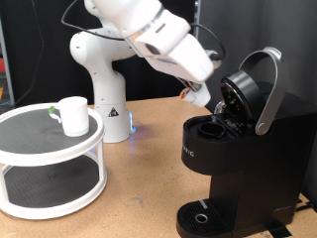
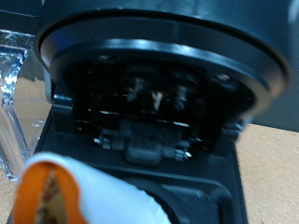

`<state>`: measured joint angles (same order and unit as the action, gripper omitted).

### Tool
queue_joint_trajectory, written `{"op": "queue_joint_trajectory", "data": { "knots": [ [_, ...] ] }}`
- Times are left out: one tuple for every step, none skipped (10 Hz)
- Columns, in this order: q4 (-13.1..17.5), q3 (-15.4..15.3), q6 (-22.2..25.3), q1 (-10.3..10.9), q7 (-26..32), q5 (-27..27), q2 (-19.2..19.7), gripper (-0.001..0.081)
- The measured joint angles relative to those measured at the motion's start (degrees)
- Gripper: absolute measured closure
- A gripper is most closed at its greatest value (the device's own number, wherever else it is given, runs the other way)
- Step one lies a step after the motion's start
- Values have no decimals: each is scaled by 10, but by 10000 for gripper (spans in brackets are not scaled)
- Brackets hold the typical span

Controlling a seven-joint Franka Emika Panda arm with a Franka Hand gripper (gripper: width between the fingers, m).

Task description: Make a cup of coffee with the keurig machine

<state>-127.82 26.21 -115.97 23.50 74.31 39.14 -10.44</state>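
Observation:
The keurig machine [image 1: 233,169] stands at the exterior view's right with its silver-trimmed lid [image 1: 260,91] hinged open. The pod chamber [image 1: 210,127] lies open below the lid. My gripper [image 1: 198,97] hovers just left of the open lid, above the chamber, and is shut on a small white pod with an orange-brown top [image 2: 65,191]. In the wrist view the pod sits close to the camera, in front of the lid's dark underside [image 2: 154,98]. The white cup [image 1: 71,114] stands upright on a round white stand at the left, far from the gripper.
The round two-tier white stand [image 1: 50,164] fills the lower left. The white arm base [image 1: 104,94] stands behind it on the wooden table [image 1: 149,188]. The machine's drip base [image 1: 203,216] is bare. A clear water tank [image 2: 14,93] shows beside the lid.

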Motion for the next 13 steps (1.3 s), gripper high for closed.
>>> {"op": "queue_joint_trajectory", "data": {
  "knots": [
    [0,-10,-5,2,0,-6,4,746],
    [-2,-20,-24,3,-2,-14,7,746],
    [-4,-31,-41,3,-5,-21,11,746],
    [-4,-38,-51,3,-5,-25,15,746],
    [-5,-42,-61,3,-6,-30,18,746],
    [-7,-46,-67,3,-7,-39,19,746],
    [-9,-48,-69,3,-9,-49,19,746],
    [-13,-50,-73,3,-10,-55,20,746],
    [-17,-52,-80,3,-10,-57,22,746],
    [-20,-54,-89,3,-10,-57,26,746],
    [-22,-56,-95,3,-10,-57,31,746],
    [-23,-58,-102,3,-10,-57,34,746],
    [-24,-60,-107,3,-10,-56,37,746]
  ]
}}
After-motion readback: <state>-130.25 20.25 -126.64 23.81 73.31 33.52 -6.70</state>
